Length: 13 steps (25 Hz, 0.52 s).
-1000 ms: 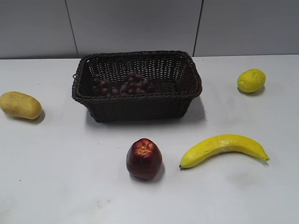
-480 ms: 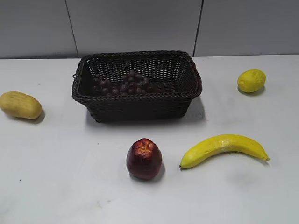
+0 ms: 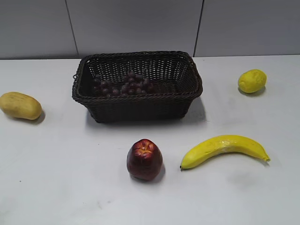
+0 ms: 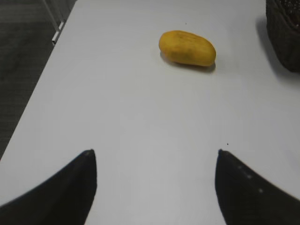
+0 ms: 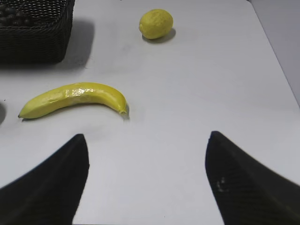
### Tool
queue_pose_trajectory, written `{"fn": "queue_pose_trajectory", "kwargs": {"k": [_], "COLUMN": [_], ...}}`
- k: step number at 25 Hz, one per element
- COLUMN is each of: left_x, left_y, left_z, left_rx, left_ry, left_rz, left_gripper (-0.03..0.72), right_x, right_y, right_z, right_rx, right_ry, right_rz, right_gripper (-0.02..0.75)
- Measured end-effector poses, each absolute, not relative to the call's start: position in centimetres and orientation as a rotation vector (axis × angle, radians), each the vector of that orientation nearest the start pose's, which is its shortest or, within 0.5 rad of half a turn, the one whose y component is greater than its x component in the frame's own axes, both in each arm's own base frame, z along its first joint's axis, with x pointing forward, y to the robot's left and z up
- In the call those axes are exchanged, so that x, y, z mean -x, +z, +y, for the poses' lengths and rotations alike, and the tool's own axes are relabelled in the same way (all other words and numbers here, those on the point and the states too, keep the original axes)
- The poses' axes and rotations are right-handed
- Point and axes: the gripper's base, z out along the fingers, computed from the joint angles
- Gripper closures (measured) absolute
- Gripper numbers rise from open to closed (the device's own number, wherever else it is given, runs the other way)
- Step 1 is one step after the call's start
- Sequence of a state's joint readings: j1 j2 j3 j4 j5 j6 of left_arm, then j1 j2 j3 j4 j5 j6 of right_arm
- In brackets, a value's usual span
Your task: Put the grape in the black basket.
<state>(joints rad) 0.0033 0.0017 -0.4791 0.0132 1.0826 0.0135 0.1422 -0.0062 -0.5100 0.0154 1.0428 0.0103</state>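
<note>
The grape [image 3: 124, 85], a bunch of small dark red-purple grapes, lies inside the black basket [image 3: 136, 101] at the back middle of the table. A few grapes [image 5: 14, 14] show over the basket's rim [image 5: 37, 33] in the right wrist view. A corner of the basket [image 4: 285, 33] shows in the left wrist view. My left gripper [image 4: 155, 152] is open and empty over bare table at the left. My right gripper [image 5: 147, 136] is open and empty over bare table at the right. Neither gripper shows in the exterior view.
A dark red apple [image 3: 145, 159] stands in front of the basket. A banana [image 3: 225, 149] lies at the right front, also in the right wrist view [image 5: 75, 99]. A lemon [image 3: 252, 80] sits at the back right. A yellow mango [image 3: 20, 105] lies at the left.
</note>
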Motion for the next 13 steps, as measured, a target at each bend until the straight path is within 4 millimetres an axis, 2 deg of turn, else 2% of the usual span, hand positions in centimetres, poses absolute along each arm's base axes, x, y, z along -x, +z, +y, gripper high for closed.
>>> {"fn": "queue_pose_trajectory", "kwargs": {"k": [4, 13], "left_x": [0.41, 0.41], "left_y": [26.97, 26.97], "left_z": [0.10, 0.10], "left_rx": [-0.007, -0.007], "left_ry": [0.028, 0.028], "left_rz": [2.083, 2.083], "left_gripper": [0.106, 0.171], "right_x": [0.64, 0.64], "right_y": [28.15, 28.16], "right_z": [0.03, 0.03], "right_rx": [0.133, 0.133], "right_ry": [0.116, 0.116], "right_rz": [2.008, 2.006], "right_gripper": [0.148, 0.148]}}
